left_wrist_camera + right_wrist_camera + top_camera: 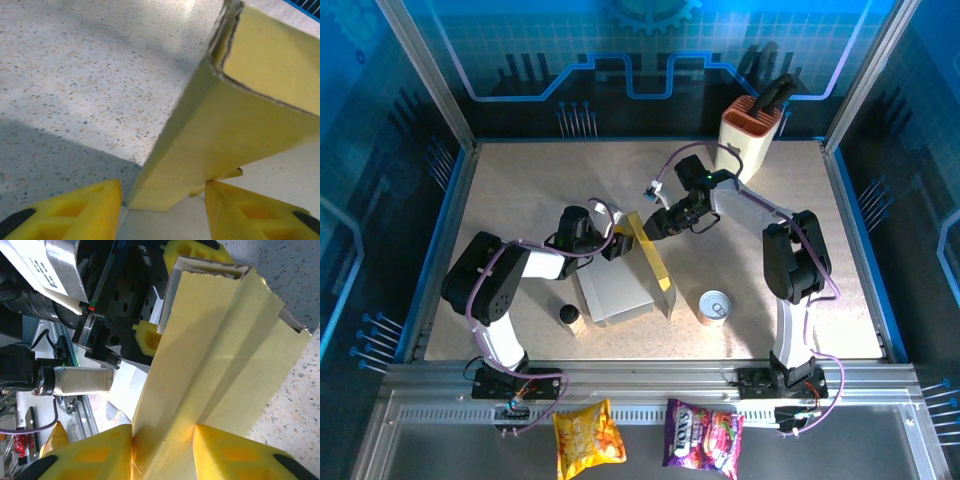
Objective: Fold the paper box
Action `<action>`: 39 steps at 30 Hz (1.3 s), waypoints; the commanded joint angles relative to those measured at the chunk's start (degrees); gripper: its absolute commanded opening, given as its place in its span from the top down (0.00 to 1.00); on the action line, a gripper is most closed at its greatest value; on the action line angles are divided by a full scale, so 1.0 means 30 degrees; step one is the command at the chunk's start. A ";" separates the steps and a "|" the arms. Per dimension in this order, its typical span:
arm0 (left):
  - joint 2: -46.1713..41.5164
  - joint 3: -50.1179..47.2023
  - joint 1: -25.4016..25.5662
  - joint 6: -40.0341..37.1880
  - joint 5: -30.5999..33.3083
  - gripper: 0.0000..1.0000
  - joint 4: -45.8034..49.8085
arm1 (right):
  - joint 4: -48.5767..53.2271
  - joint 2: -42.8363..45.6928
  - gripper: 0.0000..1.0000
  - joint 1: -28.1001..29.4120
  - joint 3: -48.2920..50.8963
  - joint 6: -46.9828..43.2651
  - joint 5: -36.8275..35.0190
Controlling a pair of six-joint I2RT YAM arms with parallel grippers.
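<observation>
So the paper box (615, 290) sits about mid-table (520, 190), just ahead of the two arm bases. It's half up: a grey-white panel lies flat and one long yellow wall stands tilted along its right side. From the left wrist the paper box (240, 130) shows a doubled yellow wall with a raw cardboard edge at the top corner. From the right wrist the paper box (215, 340) is a creased yellow strip running away from the camera. The left arm is bent low and reaches in from the left, with the left gripper (617, 245) at the far end of the wall. Its fingers (65, 210) straddle that wall, but I can't tell if they're actually squeezing it. The right arm arcs over from the right, and the right gripper (658, 228) looks pinched onto the wall's top edge, cardboard filling the gap between its fingers (240, 450). A tin can (716, 305) stands near the wall's right side, a small dark-capped thing (567, 315) sits just beside the near-left corner, and the knife block (752, 130) is well apart at the back. There's bare table at far left and right.
</observation>
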State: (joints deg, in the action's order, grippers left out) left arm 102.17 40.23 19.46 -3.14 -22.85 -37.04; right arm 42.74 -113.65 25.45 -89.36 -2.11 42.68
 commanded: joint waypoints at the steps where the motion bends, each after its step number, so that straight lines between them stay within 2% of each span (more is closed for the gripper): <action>1: -0.0304 0.0252 0.0137 -0.0865 -0.1591 0.58 0.0079 | 0.1035 -0.0351 0.63 0.0334 -0.0556 -0.0885 0.0993; 5: -0.0420 -0.0221 0.0148 -0.0860 -0.1711 0.68 -0.0697 | 0.1134 -0.0321 0.56 0.0393 -0.0608 -0.0996 0.0932; 9: -0.0464 -0.0342 0.0168 -0.0799 -0.1641 0.72 -0.0951 | 0.0922 -0.0236 0.52 0.0393 -0.0619 -0.0716 0.0676; 13: -0.0387 -0.0266 0.0257 -0.0773 -0.1480 0.73 -0.0897 | 0.0698 -0.0228 0.47 0.0393 -0.0619 -0.0359 0.0080; 16: -0.0418 -0.0259 0.0331 -0.0734 -0.1334 0.74 -0.0954 | 0.0742 -0.0277 0.49 0.0393 -0.0592 -0.0348 -0.0281; 20: -0.0867 -0.0389 0.0368 -0.0386 -0.0396 0.67 -0.0999 | 0.0985 -0.0378 0.55 0.0451 -0.0593 -0.0816 -0.0225; 24: -0.1652 -0.0584 0.0382 -0.0383 -0.0027 0.60 -0.0741 | 0.1247 -0.0510 0.57 0.0466 -0.0658 -0.1171 -0.0244; 28: -0.2635 -0.0685 0.0383 -0.1394 -0.0269 0.51 0.0114 | 0.1356 -0.0470 0.57 0.0459 -0.0652 -0.1369 -0.0141; 31: -0.3355 -0.0524 0.0356 -0.2650 -0.0482 0.48 0.1448 | 0.1361 -0.0453 0.57 0.0451 -0.0681 -0.1426 -0.0140; 35: -0.4186 -0.0149 0.0212 -0.3201 -0.2109 0.42 0.2756 | 0.1384 -0.0497 0.58 0.0429 -0.0730 -0.1476 -0.0173; 39: -0.5450 -0.0474 0.0178 -0.3217 -0.2016 0.40 0.3074 | 0.1380 -0.0526 0.59 0.0393 -0.0718 -0.1483 -0.0193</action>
State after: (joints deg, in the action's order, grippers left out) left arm 89.56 38.79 20.08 -10.70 -25.91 -29.23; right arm 45.47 -113.82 25.96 -90.39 -5.43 42.46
